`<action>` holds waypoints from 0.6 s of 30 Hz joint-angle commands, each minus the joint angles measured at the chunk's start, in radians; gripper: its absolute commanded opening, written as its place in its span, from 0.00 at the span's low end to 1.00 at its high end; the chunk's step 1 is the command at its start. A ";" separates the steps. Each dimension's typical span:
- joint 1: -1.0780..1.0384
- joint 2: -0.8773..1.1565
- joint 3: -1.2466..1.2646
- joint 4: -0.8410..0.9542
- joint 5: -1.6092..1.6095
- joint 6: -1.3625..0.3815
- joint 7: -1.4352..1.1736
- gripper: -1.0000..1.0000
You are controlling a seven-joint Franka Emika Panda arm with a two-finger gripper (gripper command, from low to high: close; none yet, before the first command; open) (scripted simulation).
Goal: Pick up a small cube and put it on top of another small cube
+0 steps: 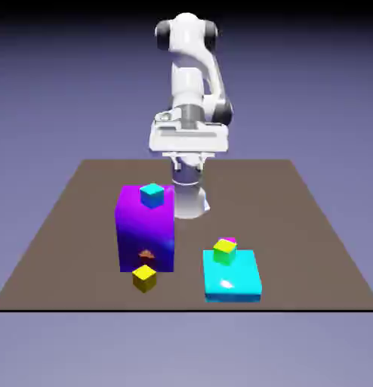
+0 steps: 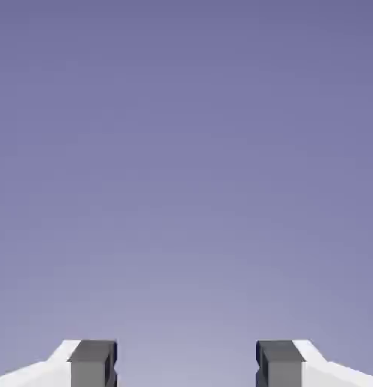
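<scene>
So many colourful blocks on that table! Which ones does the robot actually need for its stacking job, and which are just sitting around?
Needed for the job:
- the small yellow cube, on the table in front of the purple block
- the gripper, jaws apart and empty

Probably just lying about:
- the tall purple block
- the teal cube on top of it
- the flat cyan slab
- the lime cube on that slab, and the magenta cube behind it

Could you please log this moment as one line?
pincer: open, empty | yellow cube: on table, by purple block | stack: not started

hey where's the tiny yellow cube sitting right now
In the exterior view, the tiny yellow cube sits on the brown table near its front edge, left of centre, just in front of the tall purple block. The hand view shows only backdrop.
</scene>
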 commanded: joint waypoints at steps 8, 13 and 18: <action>0.055 0.290 -0.050 0.214 -0.115 -0.298 -0.095 0.50; 0.090 0.471 -0.081 0.348 -0.187 -0.485 -0.154 0.50; 0.124 0.652 -0.112 0.483 -0.259 -0.671 -0.214 0.50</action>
